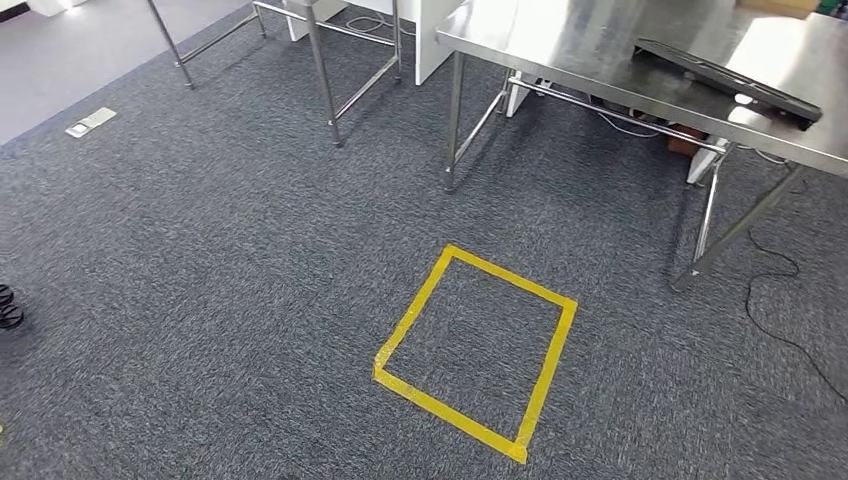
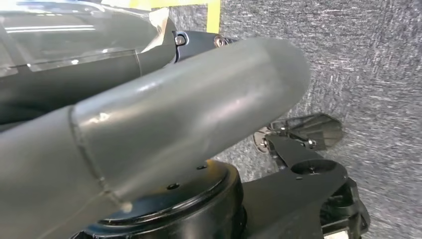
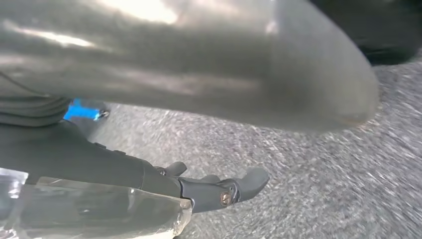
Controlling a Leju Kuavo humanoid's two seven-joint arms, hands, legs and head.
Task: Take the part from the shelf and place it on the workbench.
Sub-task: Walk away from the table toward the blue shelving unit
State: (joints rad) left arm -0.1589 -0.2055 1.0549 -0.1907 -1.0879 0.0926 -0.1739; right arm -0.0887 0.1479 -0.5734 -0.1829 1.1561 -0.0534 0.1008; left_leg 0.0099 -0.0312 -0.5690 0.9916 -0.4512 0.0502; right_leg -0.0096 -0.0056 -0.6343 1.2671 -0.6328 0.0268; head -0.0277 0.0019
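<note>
Both hands' grips unclear; black part (image 1: 728, 82) cropped.

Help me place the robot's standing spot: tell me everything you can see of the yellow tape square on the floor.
The yellow tape square is an outline of four flat strips stuck on grey speckled carpet, bare carpet inside. It sits skewed in the head view, one corner toward the steel table, whose nearest legs stand apart from it. The corner nearest the robot's left side looks scuffed or doubled. Nothing rests on it.
</note>
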